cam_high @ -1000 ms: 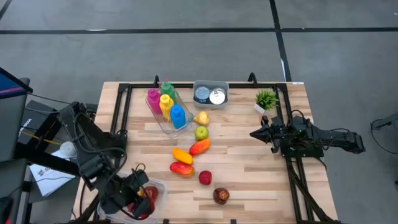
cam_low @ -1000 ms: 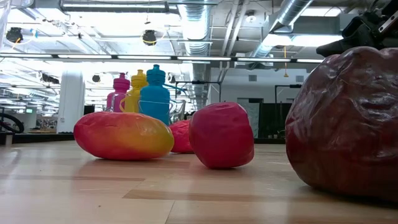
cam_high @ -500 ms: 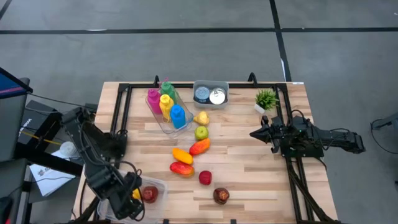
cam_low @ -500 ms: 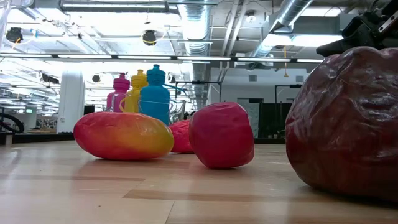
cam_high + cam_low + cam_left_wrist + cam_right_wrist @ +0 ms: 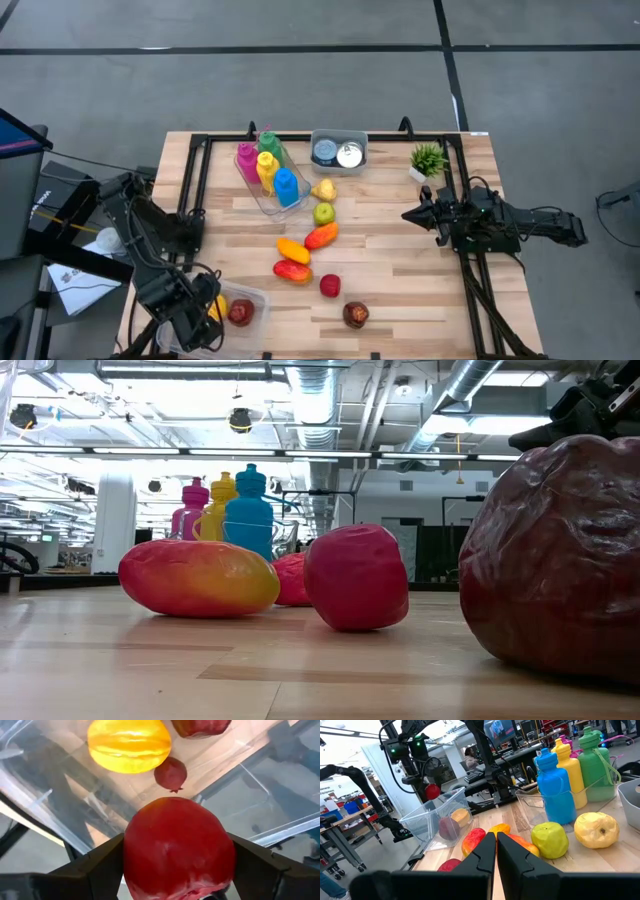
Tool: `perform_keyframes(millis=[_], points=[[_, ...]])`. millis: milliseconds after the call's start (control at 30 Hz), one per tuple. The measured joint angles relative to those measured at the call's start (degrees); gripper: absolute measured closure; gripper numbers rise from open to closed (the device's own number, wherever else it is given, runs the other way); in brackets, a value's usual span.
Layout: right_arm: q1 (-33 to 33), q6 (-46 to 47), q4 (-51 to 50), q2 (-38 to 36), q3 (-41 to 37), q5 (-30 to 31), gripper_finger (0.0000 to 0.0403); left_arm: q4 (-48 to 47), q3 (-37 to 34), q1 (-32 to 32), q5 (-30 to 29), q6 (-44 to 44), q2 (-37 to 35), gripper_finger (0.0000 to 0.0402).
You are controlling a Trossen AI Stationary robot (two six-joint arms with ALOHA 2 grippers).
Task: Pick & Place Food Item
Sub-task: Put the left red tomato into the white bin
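Left wrist view: left gripper (image 5: 178, 865) is clamped on the red fruit (image 5: 179, 840), both fingers hard against its sides, partly spread to its width. Not released.

Below it is the clear bin (image 5: 262, 296), lower left of the high frame. It already holds a yellow fruit (image 5: 129, 745), a small dark red fruit (image 5: 170, 774) and another red piece at the top edge of the wrist frame.

What changed over the last second: in the high view the left gripper was over the middle of the bin, covering its contents. It has since slid toward the lower-left corner of the frame, and the bin's contents are now uncovered. The right wrist view confirms the red fruit hangs in the air above the bin's far end, not inside it.

My read: the place step is not finished, and the held fruit now sits nearer the bin wall than its middle. Letting go here risks clipping the rim, so I'd re-centre first.

Right gripper (image 5: 408, 214) is parked at the right-middle of the high frame, fingers pressed together, holding nothing.

Loose fruit (image 5: 292, 270) is still in the middle of the table (image 5: 420, 300), so there are more picks to go.
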Motion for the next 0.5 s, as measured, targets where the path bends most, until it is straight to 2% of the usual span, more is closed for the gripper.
perform_keyframes(millis=[200, 500], points=[[0.01, 0.00, 0.00, 0.00, 0.00, -0.02, 0.0390, -0.52, 0.00, 0.18, 2.78, 3.42, 2.54, 0.0108], [-0.01, 0.01, 0.00, 0.01, 0.00, 0.00, 0.0390, -0.26, 0.00, 0.04, 3.06, 6.82, 5.57, 0.0108]])
